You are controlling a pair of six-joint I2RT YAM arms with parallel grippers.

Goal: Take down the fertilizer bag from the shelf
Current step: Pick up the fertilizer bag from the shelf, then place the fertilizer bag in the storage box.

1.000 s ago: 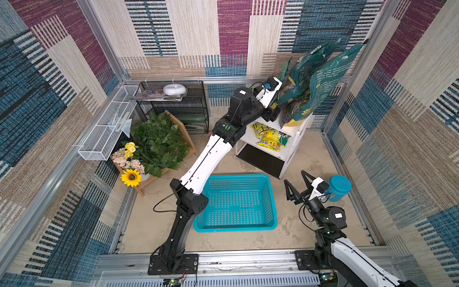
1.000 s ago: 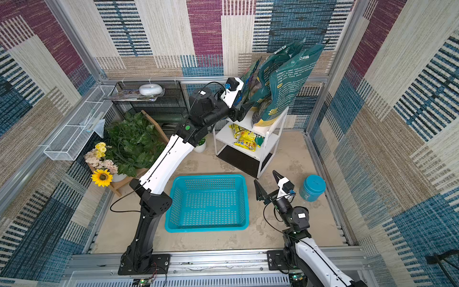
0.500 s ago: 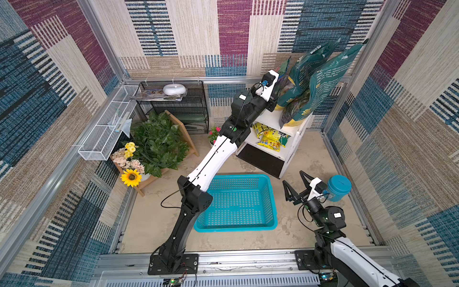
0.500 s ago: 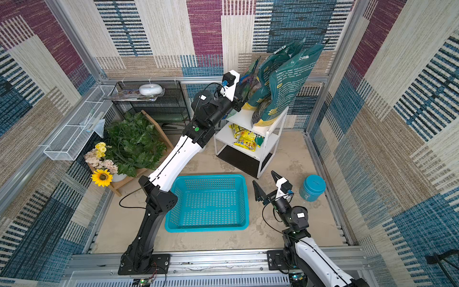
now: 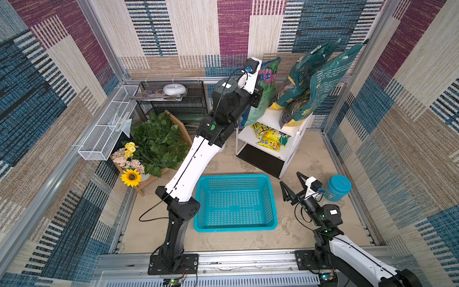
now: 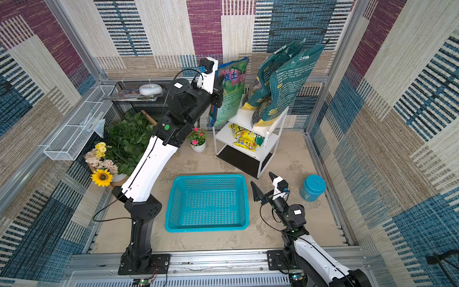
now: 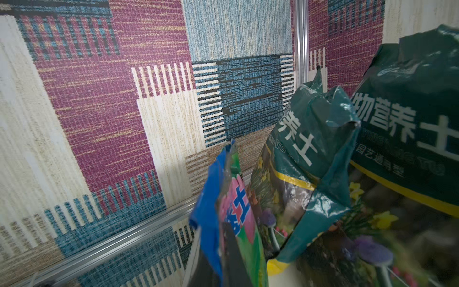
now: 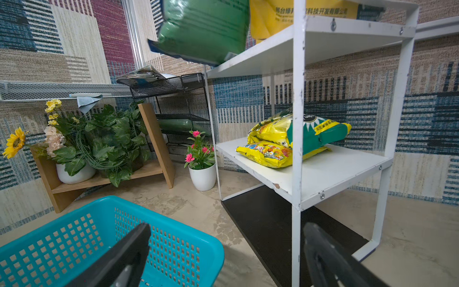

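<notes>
The fertilizer bag (image 5: 264,99) (image 6: 231,97) is green with a blue edge and pink print. It stands at the left end of the white shelf's (image 5: 272,119) (image 6: 242,116) top board, its bottom (image 8: 203,29) overhanging the edge. My left gripper (image 5: 257,95) (image 6: 218,95) is raised beside it and shut on its blue side edge (image 7: 211,223). My right gripper (image 5: 290,180) (image 6: 261,179) (image 8: 226,238) hovers low and open near the shelf's black base, holding nothing.
Two dark green bags (image 5: 315,82) lean on the top board beside the held bag. Yellow packets (image 5: 270,139) lie on the lower board. A teal basket (image 5: 234,202) sits on the floor, a teal jar (image 5: 339,187) at right. Plants (image 5: 159,144), a flower pot (image 6: 198,141) and a black wire rack (image 5: 173,102) stand at left.
My left gripper rose beside the fertilizer bag and shut on its edge. The right arm has hardly moved and stays open.
</notes>
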